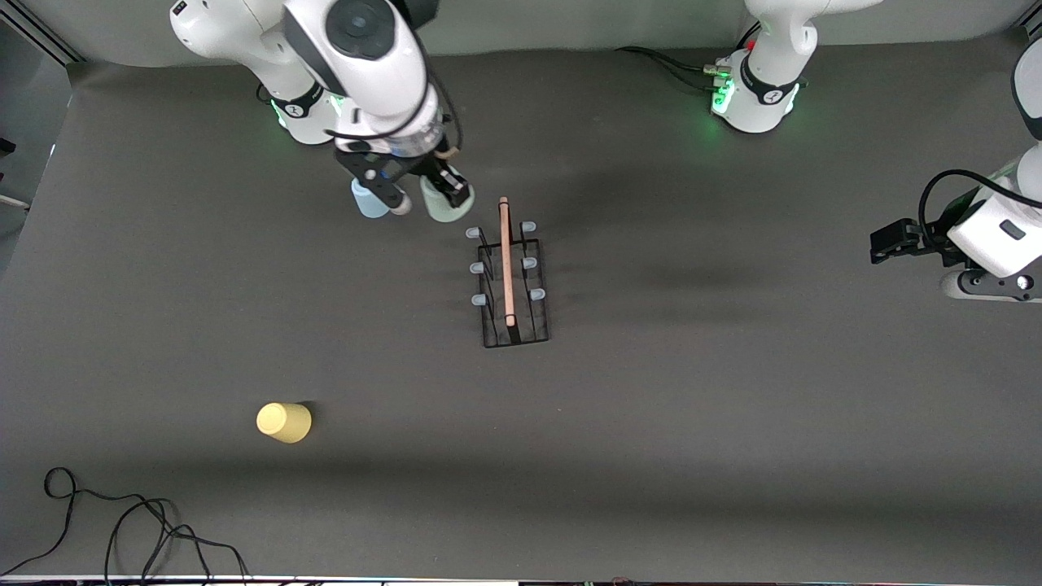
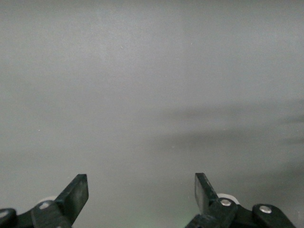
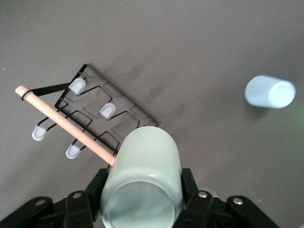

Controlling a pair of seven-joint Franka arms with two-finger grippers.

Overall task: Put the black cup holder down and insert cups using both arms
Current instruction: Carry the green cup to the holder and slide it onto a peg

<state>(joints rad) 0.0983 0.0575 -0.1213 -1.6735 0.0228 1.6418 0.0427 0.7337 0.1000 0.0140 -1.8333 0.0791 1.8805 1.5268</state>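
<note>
The black cup holder (image 1: 511, 281) stands mid-table, its wooden rod handle (image 1: 506, 260) on top and pale-tipped pegs on both sides; it also shows in the right wrist view (image 3: 90, 114). My right gripper (image 1: 427, 199) is shut on the pale green cup (image 1: 442, 205), held in the air beside the holder's end toward the arm bases; the right wrist view shows the fingers (image 3: 92, 190) clamping the cup (image 3: 142, 171). The light blue cup (image 1: 369, 202) sits on the table under the right arm (image 3: 270, 92). The yellow cup (image 1: 285, 422) is nearer the front camera. My left gripper (image 1: 883, 242) waits open and empty (image 2: 141, 190).
Black cables (image 1: 122, 521) lie at the table's near edge toward the right arm's end. More cables (image 1: 676, 69) run by the left arm's base. Dark grey cloth (image 1: 733, 407) covers the table.
</note>
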